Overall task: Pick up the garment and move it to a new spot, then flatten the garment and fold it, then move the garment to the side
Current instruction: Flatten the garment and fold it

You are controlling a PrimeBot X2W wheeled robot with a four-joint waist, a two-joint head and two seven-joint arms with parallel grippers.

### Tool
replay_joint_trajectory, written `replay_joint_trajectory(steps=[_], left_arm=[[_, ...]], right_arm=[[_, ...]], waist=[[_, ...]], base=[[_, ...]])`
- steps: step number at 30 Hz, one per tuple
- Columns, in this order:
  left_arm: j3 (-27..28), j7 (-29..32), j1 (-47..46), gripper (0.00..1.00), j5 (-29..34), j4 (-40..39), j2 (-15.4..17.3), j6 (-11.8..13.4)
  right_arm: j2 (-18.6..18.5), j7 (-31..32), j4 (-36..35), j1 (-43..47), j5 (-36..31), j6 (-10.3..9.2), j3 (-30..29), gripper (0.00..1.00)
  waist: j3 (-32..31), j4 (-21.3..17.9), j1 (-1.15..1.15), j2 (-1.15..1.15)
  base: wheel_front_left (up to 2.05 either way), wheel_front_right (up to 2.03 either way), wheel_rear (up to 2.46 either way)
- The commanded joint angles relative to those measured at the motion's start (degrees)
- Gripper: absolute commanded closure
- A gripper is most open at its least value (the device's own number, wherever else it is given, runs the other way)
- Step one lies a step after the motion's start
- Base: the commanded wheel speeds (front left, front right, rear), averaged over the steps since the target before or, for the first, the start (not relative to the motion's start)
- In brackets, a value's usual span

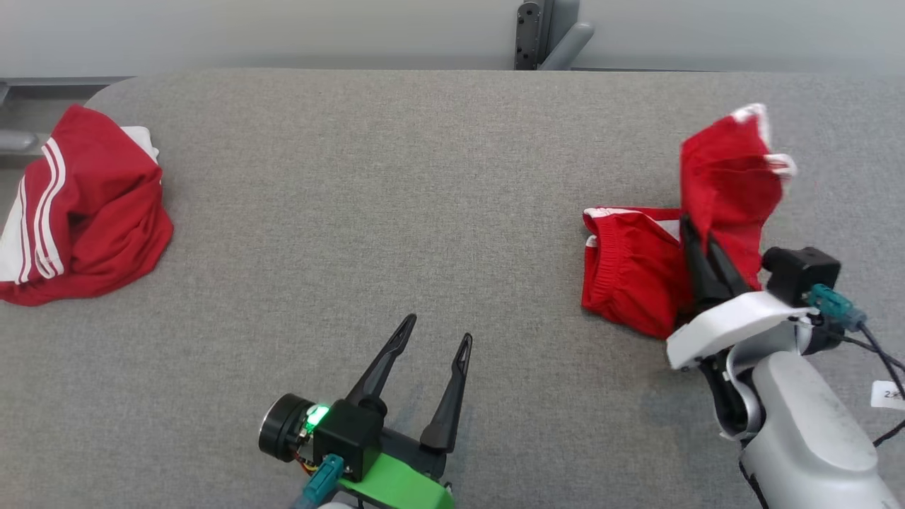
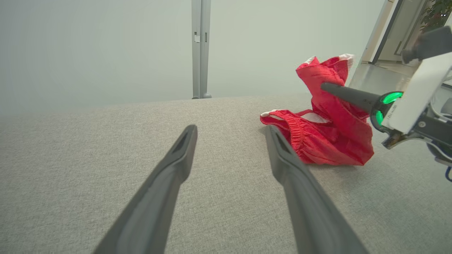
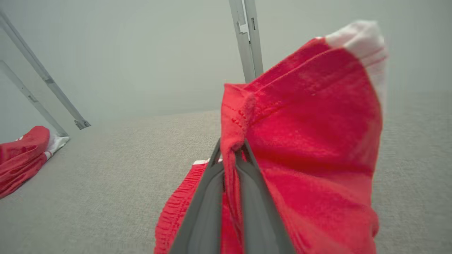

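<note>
The garment (image 1: 721,191) is red shorts with white trim, at the right of the grey table. My right gripper (image 1: 693,230) is shut on a fold of its cloth and holds that part up, while the elastic waistband end (image 1: 622,268) still lies on the table. In the right wrist view the cloth (image 3: 310,134) is pinched between the fingers (image 3: 212,190) and flares above them. My left gripper (image 1: 433,341) stands open low at the table's front middle, apart from the garment (image 2: 328,137), with nothing between its fingers (image 2: 169,176).
A second red garment with white stripes (image 1: 78,205) lies bunched at the table's far left edge. Grey table cloth (image 1: 368,198) stretches between the two. A metal post (image 1: 534,35) stands behind the table's back edge.
</note>
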Motion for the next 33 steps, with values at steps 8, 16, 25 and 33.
replay_joint_trajectory(steps=[8,16,25,33], left_arm=[[0.20,-0.01,0.95,0.00,-0.85,-0.01,0.09,0.28],[0.22,-0.01,1.17,0.00,-1.07,0.01,0.09,0.40],[1.38,-0.01,2.24,0.00,-0.35,0.51,0.09,0.05],[2.89,-0.01,3.84,0.00,-0.39,0.42,0.09,0.65]], right_arm=[[-4.46,1.84,3.19,0.53,5.59,-0.05,14.79,0.89],[-7.07,1.24,2.72,0.50,9.83,-0.05,19.20,0.00],[-8.60,0.24,-5.86,3.76,19.23,-0.04,28.38,0.00],[-11.43,-0.13,-11.34,7.00,17.72,-0.04,25.17,0.00]], waist=[[0.47,1.24,0.00,0.00],[0.20,0.38,0.00,0.00],[-1.35,-1.54,0.00,0.00],[-4.00,-3.87,0.00,0.00]], base=[[0.00,0.00,0.00],[0.00,0.00,0.00],[0.00,0.00,0.00],[0.00,0.00,0.00]])
